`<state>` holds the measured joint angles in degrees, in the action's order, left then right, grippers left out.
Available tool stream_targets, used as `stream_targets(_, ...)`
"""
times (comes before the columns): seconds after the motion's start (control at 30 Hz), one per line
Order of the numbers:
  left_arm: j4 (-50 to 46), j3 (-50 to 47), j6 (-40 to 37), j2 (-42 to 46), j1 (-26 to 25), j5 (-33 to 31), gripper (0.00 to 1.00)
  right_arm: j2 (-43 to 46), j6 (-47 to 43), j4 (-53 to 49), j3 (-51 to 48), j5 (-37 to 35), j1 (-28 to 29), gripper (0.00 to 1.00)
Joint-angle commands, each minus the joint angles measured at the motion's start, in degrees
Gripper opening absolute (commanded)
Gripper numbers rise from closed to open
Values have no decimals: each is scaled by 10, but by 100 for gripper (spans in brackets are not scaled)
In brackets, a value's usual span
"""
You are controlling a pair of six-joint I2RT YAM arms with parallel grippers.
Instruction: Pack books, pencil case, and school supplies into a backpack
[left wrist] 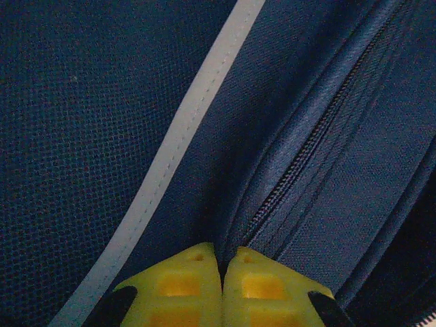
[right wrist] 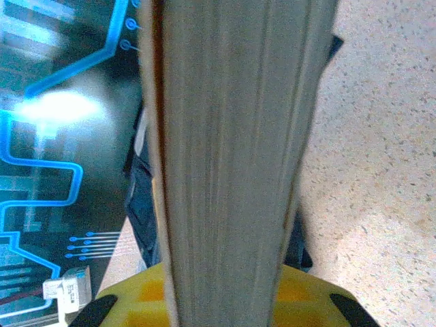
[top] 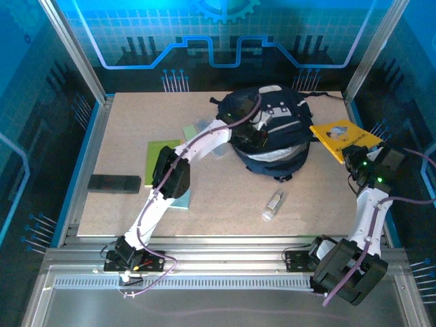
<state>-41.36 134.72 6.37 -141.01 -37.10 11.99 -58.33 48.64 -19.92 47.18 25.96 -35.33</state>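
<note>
Squarely at the back of the speckled tabletop [top: 225, 197] sits the dark navy backpack [top: 283, 153], grey-striped. The left pincer [left wrist: 221, 272] is closed against its fabric just beside a zipper [left wrist: 300, 157], yellow fingertips pressed together; whether any cloth is caught between them cannot be told. To the backpack's right, the orange-yellow book [top: 340, 135] is clamped at its near corner by the right pincer [top: 355, 155], one corner close to the bag. The lime-green book [top: 161, 158] lies flat to the left, its near right corner hidden under the left arm [top: 170, 177], which crosses from the near edge to the bag. A flat black slab [top: 114, 183] rests at the left edge. The pale teal pad [top: 182, 199] pokes out from under that arm. A clear-white tube [top: 272, 206] lies alone in front of the backpack, and a pale-green block [top: 190, 131] sits left of it.
</note>
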Motion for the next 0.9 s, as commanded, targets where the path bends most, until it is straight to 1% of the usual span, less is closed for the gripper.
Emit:
stream_targets(0.0, 25, -4, 72, 55, 10, 45, 0, 16, -1, 13, 48, 16, -6, 0)
stream_targets(0.1, 47, -2, 96, 65, 17, 62, 0, 19, -7, 6, 42, 7, -6, 0)
stream_targets(0.37, 81, 25, 147, 62, 37, 75, 0, 24, -12, 7, -9, 6, -6, 0)
stream_targets(0.5, 92, 43, 165, 56, 40, 85, 0, 21, -15, 19, -30, 14, 15, 0)
stream_targets(0.6, 102, 56, 177, 53, 40, 98, 0, 7, -9, 48, -47, 9, 65, 0)
stream_targets(0.63, 103, 61, 180, 52, 40, 101, 0, -2, 0, 69, -53, 8, 95, 0)
stream_targets(0.7, 105, 65, 184, 53, 39, 105, 0, -18, 18, 115, -66, 1, 135, 0)
stream_targets(0.87, 106, 67, 190, 57, 39, 105, 0, -70, 43, 227, -74, -60, 243, 0)
